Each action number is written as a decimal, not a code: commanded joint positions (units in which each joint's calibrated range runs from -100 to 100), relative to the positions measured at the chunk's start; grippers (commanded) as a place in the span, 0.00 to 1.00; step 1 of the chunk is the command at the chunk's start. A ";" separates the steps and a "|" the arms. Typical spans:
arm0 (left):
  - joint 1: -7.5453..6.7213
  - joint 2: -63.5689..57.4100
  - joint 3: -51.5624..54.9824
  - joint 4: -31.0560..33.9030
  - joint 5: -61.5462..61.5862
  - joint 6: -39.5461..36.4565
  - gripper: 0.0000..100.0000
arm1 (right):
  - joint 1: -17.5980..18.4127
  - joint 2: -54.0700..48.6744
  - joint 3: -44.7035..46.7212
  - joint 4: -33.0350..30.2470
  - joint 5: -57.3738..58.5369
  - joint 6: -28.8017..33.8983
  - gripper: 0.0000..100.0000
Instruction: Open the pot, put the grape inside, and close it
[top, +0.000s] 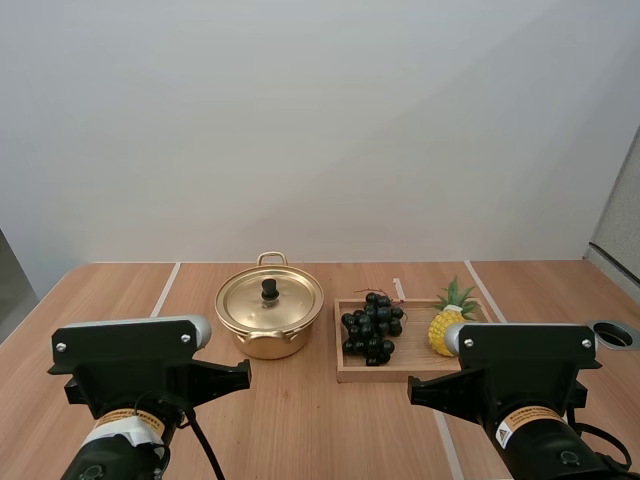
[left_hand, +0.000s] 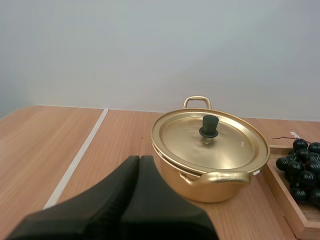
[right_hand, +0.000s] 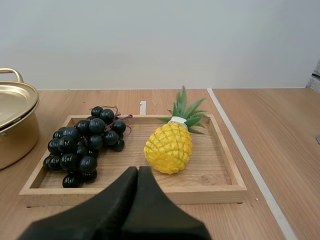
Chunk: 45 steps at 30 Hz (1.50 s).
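A gold pot (top: 268, 330) stands mid-table with its lid (top: 270, 298) on, a black knob (top: 270, 288) at the centre. To its right a bunch of dark grapes (top: 372, 327) lies in a wooden tray (top: 345, 372). In the left wrist view my left gripper (left_hand: 139, 161) is shut, its fingers one dark wedge just short of the pot (left_hand: 210, 180) and its lid (left_hand: 210, 140). In the right wrist view my right gripper (right_hand: 138, 171) is shut too, just before the tray's front rim (right_hand: 150, 195), with the grapes (right_hand: 85, 142) beyond it.
A small yellow pineapple (top: 447, 325) lies in the tray beside the grapes, also seen as the pineapple (right_hand: 170, 145) in the right wrist view. Both arm bases (top: 140, 390) sit at the table's near edge. A round hole (top: 614, 333) is at the table's right side.
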 joint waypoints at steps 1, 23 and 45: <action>-0.09 -0.37 0.10 0.02 -1.39 -0.57 0.01 | -0.17 -0.26 0.15 -0.41 -0.22 0.46 0.00; -0.09 -0.37 -23.46 0.47 -5.19 3.22 0.01 | -0.17 -0.26 -28.60 -0.41 3.05 0.46 0.00; -0.09 -0.37 -62.19 0.57 13.21 5.44 0.01 | -0.17 -0.26 -58.04 -0.41 14.19 0.46 0.00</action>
